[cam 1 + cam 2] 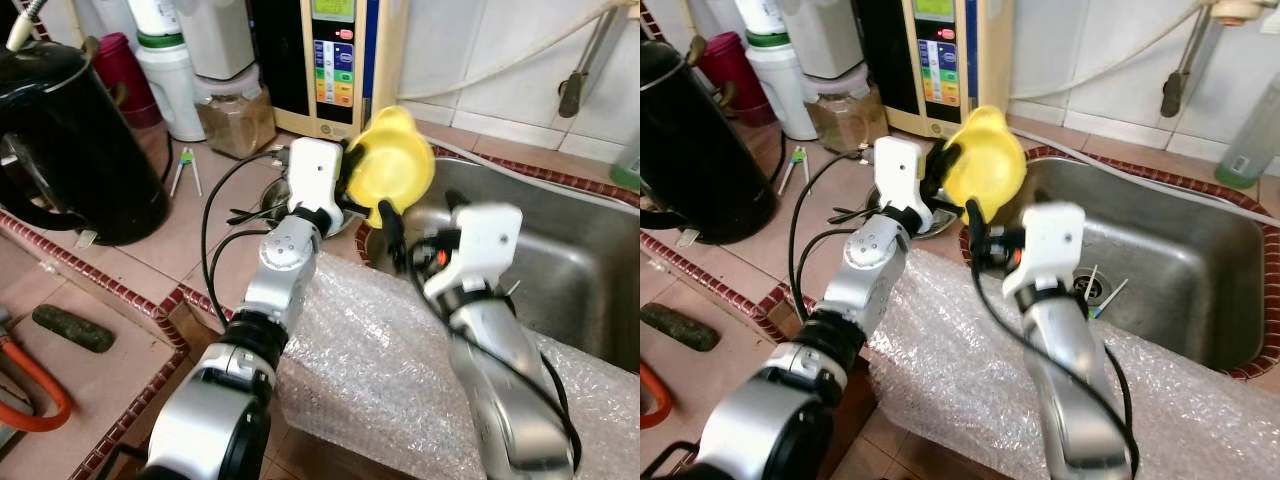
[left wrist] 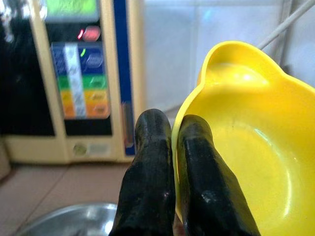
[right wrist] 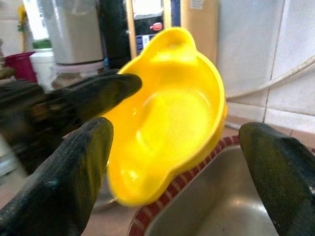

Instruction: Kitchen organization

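Yellow bowl (image 1: pixel 392 160): rim pinched, tilted above sink (image 1: pixel 570 250) edge
Left gripper (image 2: pixel 172 147): jaws clamped on rim
Right gripper (image 3: pixel 177 162): jaws wide
Advice: centre rim before closing

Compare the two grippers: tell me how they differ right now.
The left gripper is shut on the yellow bowl's rim, one finger on each side; the right gripper is open and holds nothing. The left gripper is raised beside the counter's edge, while the right gripper is about as high, by the sink, pointing at the bowl with its fingers spread. Both have two long black fingers on silver arms.
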`<state>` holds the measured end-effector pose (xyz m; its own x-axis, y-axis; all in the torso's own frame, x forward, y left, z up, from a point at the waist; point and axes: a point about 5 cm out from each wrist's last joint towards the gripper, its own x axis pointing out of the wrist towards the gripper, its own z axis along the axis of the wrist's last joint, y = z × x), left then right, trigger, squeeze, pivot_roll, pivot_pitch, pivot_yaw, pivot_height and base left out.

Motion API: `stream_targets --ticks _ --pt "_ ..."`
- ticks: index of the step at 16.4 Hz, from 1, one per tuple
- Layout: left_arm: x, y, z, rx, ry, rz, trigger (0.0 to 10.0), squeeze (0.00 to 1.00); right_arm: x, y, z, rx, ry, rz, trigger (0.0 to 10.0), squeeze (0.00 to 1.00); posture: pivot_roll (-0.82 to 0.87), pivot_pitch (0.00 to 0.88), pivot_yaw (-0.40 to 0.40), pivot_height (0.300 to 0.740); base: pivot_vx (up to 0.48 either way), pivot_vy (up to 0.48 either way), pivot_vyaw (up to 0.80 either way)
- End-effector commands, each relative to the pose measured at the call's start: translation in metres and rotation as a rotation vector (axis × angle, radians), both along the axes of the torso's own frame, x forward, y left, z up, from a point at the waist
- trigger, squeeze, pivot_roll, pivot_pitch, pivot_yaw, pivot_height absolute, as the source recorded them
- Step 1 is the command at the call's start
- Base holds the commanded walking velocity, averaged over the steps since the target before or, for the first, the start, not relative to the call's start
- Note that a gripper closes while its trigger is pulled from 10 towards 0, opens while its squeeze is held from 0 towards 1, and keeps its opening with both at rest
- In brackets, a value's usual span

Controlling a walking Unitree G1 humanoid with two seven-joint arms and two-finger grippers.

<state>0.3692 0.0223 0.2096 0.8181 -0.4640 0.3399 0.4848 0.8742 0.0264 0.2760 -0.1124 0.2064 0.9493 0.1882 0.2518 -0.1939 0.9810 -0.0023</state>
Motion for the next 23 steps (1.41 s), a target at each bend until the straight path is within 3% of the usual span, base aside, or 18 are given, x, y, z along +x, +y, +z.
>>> stream_targets --ticks 1,2,7,11,23 --pt "-0.008 -0.008 0.002 -0.005 -0.039 -0.039 0.0 0.0 0.008 -0.004 -0.001 0.019 0.004 -0.021 10.0 0.0 -0.17 0.064 0.095 0.74 0.0 0.0 0.0" --pt "-0.01 -0.009 0.003 -0.005 -0.056 -0.045 0.0 0.0 0.013 -0.007 0.0 0.034 0.009 -0.037 0.0 0.0 -0.17 0.064 0.092 0.74 0.0 0.0 0.0" --pt "-0.019 -0.01 0.006 -0.014 -0.098 -0.073 0.0 0.0 0.033 -0.015 -0.001 0.126 0.042 -0.097 0.0 0.0 -0.16 0.064 0.087 0.74 0.0 0.0 0.0" --pt "-0.023 -0.014 0.005 -0.013 -0.1 -0.089 0.0 0.0 0.045 -0.011 0.004 0.202 0.06 -0.096 0.0 0.0 -0.16 0.064 0.085 0.74 0.0 0.0 0.0" --pt "-0.02 -0.005 0.006 0.052 -0.138 -0.005 0.0 0.0 0.049 -0.031 -0.01 0.225 0.162 -0.242 0.0 0.0 -0.17 0.063 0.08 0.74 0.0 0.0 0.0"
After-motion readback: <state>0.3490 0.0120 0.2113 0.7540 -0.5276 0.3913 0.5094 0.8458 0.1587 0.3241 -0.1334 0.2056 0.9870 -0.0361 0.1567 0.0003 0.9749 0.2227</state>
